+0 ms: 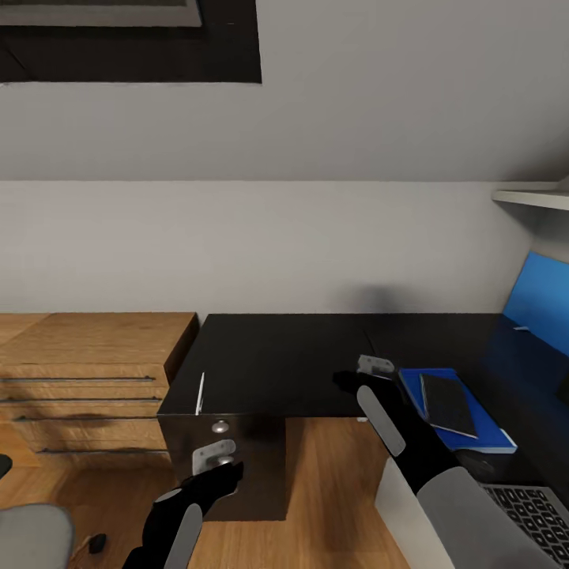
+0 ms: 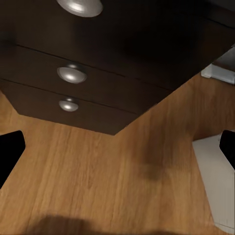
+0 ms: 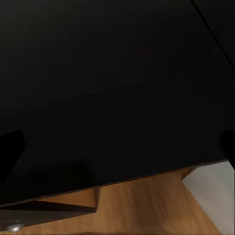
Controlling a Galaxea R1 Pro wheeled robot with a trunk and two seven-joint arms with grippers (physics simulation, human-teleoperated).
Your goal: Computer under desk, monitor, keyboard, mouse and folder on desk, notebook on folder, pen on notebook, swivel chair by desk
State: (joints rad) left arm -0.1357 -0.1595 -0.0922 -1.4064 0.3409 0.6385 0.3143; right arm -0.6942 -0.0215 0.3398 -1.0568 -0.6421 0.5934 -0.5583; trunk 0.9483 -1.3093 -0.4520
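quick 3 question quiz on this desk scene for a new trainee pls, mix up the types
1. True or false: the notebook lies on the folder.
2. The pen lies on: A) the floor, B) the desk near its left edge, C) the wooden dresser.
3. Fill in: the left gripper hangs in front of the desk's ____ unit.

Key: 1 true; 2 B; 3 drawer.

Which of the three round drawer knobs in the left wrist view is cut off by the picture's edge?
The largest knob, on the highest visible drawer of the desk's black drawer unit. The middle knob and the smallest show whole.
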